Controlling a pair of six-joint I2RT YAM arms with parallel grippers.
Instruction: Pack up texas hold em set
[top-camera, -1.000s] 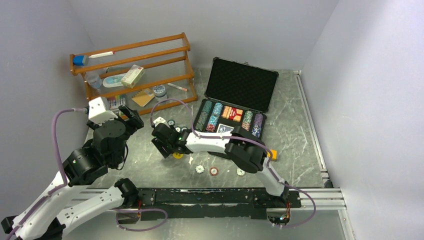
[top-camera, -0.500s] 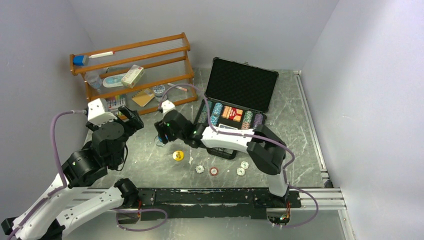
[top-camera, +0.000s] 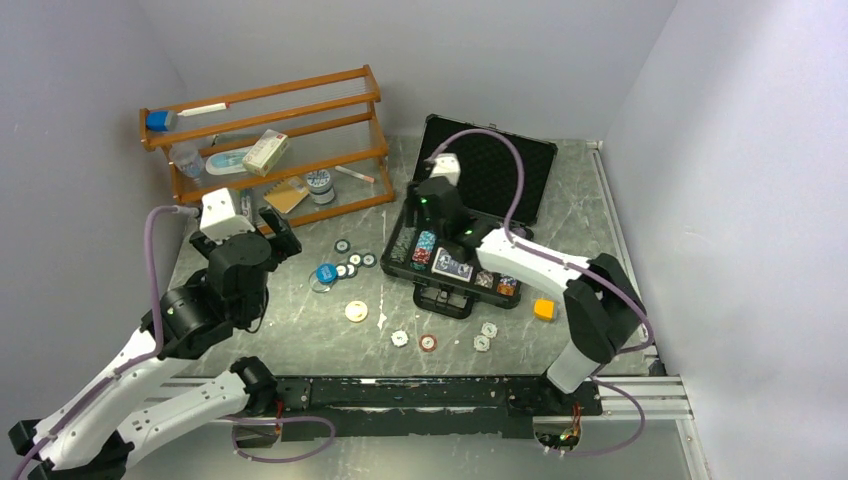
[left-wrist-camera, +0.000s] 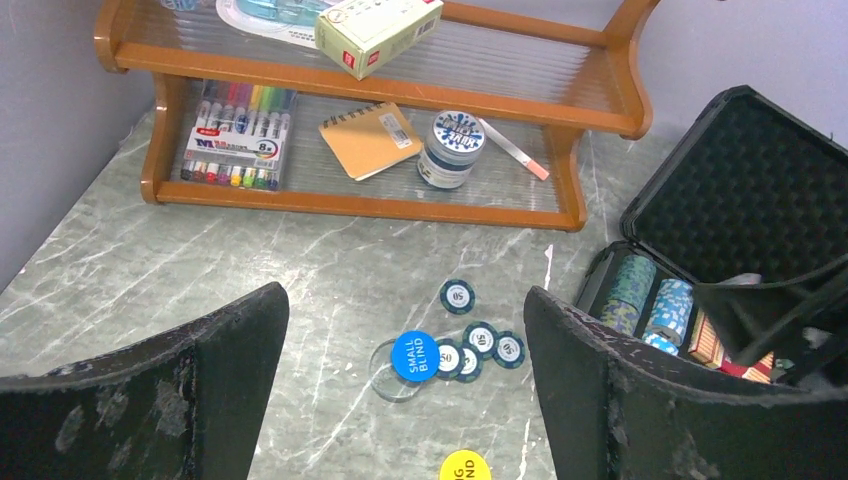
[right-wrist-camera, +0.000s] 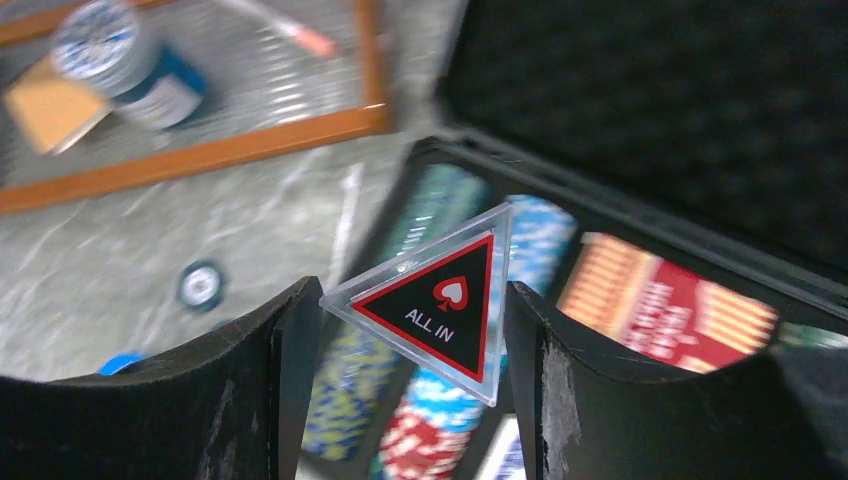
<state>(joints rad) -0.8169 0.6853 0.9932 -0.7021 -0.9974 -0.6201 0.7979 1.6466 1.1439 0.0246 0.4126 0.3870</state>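
Case: one, black, foam-lined, open at the far right of the table. Its long axis ran left to right, with the lid upright on the far side and the handle toward the arms. The right gripper pinched one clear triangular token, black-faced and red-bordered, above the chip rows. The left gripper hung spread wide and empty over one round blue button and one yellow button. Three white chips and one red chip lay near the front.

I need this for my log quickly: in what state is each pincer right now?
Left pincer: open, holding nothing.
Right pincer: closed on the triangular ALL IN token, over the open poker case.
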